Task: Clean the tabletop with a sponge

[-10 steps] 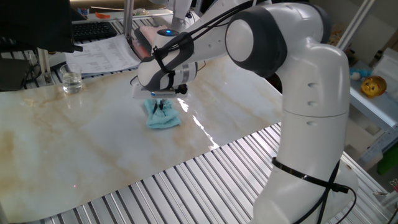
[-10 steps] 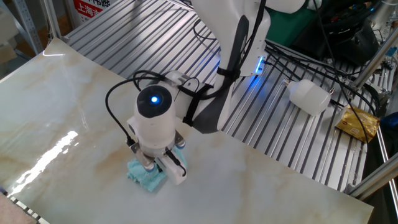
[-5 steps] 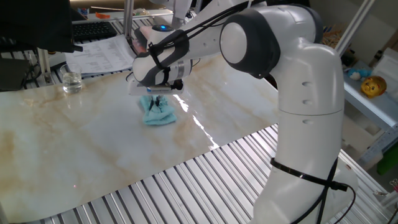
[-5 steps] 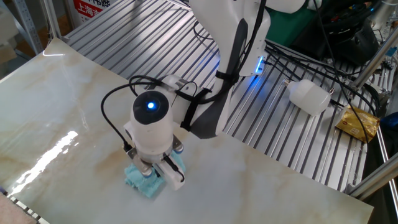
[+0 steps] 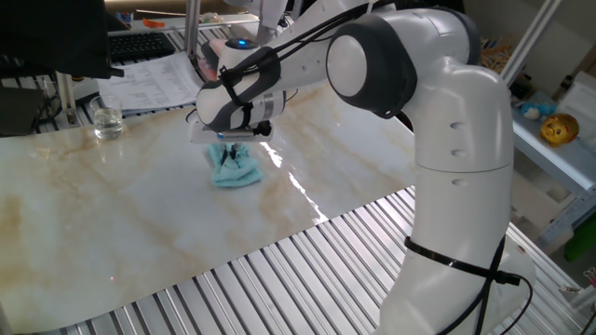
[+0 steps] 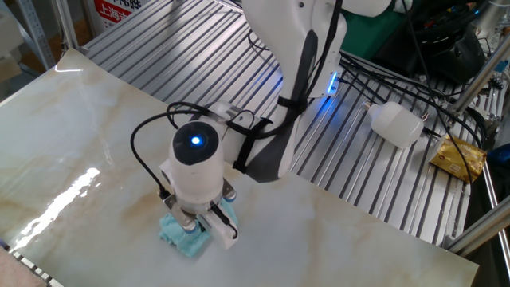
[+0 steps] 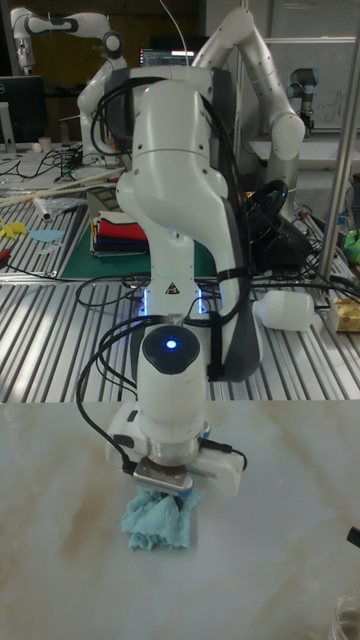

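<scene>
A crumpled light-blue sponge (image 5: 234, 168) (image 6: 182, 240) (image 7: 158, 523) lies on the glossy cream marble-look tabletop (image 5: 112, 205) (image 6: 72, 135) (image 7: 270, 540). My gripper (image 5: 233, 151) (image 6: 191, 226) (image 7: 162, 492) points straight down onto the sponge, its fingers shut on the sponge's top and pressing it against the tabletop. The fingertips are mostly hidden by the wrist and the sponge. Brownish streaks run across the tabletop around the sponge.
A small glass (image 5: 107, 122) stands at the tabletop's far edge, near papers and a keyboard (image 5: 140, 45). Ribbed grey metal slats (image 5: 307, 261) (image 6: 183, 48) border the sheet. A white plastic bottle (image 6: 395, 123) (image 7: 292, 311) and a yellow packet (image 6: 458, 158) lie on the slats beside cables.
My gripper has slid the sponge a short way across the tabletop, leftward and away in the one fixed view, toward the near edge in the other fixed view. Its grip is unchanged.
</scene>
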Tool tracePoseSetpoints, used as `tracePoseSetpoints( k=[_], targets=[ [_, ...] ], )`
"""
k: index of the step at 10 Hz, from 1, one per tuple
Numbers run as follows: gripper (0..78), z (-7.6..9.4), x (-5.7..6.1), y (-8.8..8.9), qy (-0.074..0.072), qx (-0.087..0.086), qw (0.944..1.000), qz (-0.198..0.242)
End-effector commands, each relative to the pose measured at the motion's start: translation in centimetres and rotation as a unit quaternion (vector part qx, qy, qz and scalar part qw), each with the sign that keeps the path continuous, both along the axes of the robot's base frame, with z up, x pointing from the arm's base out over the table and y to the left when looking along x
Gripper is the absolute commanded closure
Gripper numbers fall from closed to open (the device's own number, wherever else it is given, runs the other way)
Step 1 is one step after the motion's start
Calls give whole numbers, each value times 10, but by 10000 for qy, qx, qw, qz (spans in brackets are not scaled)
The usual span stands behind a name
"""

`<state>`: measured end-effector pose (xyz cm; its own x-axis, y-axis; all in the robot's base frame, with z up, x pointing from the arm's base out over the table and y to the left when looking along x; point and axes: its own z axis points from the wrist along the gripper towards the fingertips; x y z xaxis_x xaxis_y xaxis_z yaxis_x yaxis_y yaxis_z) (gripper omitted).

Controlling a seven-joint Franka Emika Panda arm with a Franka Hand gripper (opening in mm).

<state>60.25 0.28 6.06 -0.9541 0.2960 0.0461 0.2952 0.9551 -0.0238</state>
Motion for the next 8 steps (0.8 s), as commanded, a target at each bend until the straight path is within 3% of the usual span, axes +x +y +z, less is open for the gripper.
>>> tracePoseSetpoints(
  k=[1, 3, 5, 8],
  targets=[
    [763, 3, -2, 13, 10, -7, 10000, -47],
    [763, 5, -2, 19, 46, 0, 10000, 44],
    [763, 2, -1, 11, 90, 10, 9997, 209],
    [763, 2, -1, -26, 106, 13, 9988, 477]
  ],
)
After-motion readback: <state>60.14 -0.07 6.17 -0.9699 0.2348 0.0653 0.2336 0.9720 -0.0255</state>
